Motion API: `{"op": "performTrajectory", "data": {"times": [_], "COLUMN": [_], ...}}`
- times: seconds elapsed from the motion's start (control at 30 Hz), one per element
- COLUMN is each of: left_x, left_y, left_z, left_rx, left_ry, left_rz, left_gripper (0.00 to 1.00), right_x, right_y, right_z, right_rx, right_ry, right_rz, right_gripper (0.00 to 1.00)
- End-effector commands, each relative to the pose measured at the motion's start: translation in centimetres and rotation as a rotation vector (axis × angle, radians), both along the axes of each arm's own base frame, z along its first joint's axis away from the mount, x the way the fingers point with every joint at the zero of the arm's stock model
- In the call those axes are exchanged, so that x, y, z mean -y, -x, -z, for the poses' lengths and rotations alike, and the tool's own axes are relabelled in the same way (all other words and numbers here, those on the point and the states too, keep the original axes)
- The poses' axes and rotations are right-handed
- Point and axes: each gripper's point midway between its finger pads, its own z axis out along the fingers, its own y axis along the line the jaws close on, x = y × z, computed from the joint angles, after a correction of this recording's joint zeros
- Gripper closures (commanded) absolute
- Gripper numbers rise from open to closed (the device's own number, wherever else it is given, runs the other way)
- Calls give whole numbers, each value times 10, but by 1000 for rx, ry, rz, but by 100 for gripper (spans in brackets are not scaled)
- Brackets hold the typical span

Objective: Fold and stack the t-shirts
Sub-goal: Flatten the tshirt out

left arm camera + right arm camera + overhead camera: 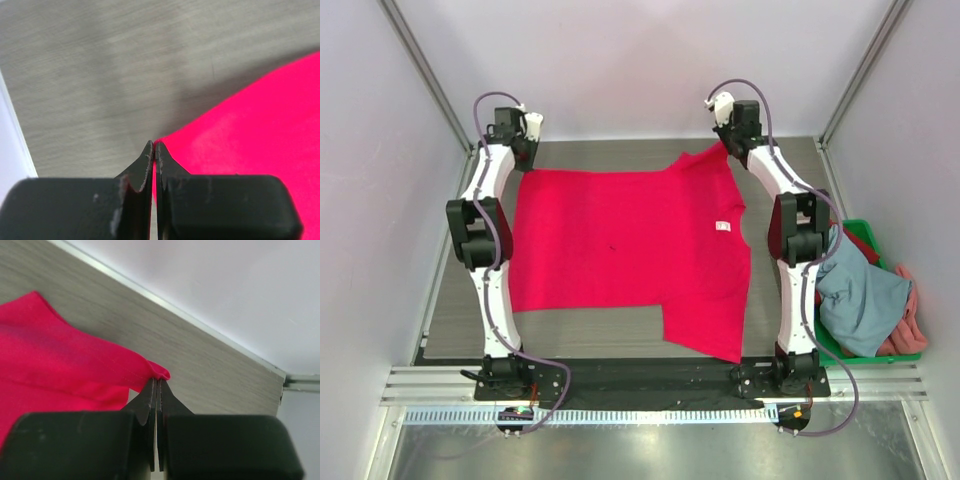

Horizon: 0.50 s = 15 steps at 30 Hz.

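On the counter [590,325] a crimson shirt [620,240] lies flat, label [722,226] unreadable; left fingers [144,167] and right fingers [146,401] clamp its far corners.

Matt soft cloth t-shirt [630,240] (wood-grain table [590,330])

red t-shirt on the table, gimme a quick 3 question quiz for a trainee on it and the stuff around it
1. True or false: the crimson t-shirt is already folded.
2. Where does the green crate sit? A) beside the left edge of the table; B) beside its right edge; C) on top of the t-shirt.
3. Fill in: the left gripper and the right gripper are each shut on a far corner of the ___.

Key: 1 false, it lies spread open. 2 B. 3 crimson t-shirt.
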Motion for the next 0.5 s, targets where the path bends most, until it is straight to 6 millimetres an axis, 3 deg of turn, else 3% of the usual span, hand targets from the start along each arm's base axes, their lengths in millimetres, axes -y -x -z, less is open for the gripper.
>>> {"op": "performTrajectory", "data": {"times": [0.0, 0.03, 0.1, 0.33, 0.47], "left_x": [6, 7, 5, 5, 3], "left_y": [12, 15, 21, 38, 47], "left_z": [-56, -59, -64, -85, -83], "left_rx": [79, 81, 80, 98, 81], "left_ry": [24, 26, 20, 22, 14], "left_rz": [29, 33, 31, 41, 46], "left_gripper": [100, 100, 100, 100, 100], "right_x": [-1, -1, -1, 2, 3], "right_y": [23, 29, 41, 79, 95], "right_z": [-90, -86, -98, -87, -79], "right_rx": [117, 100, 100, 32, -3], "right_ry": [-40, -43, -51, -47, -49], "right_rz": [-23, -24, -25, -40, -40], "right_gripper": [99, 99, 99, 99, 99]}}
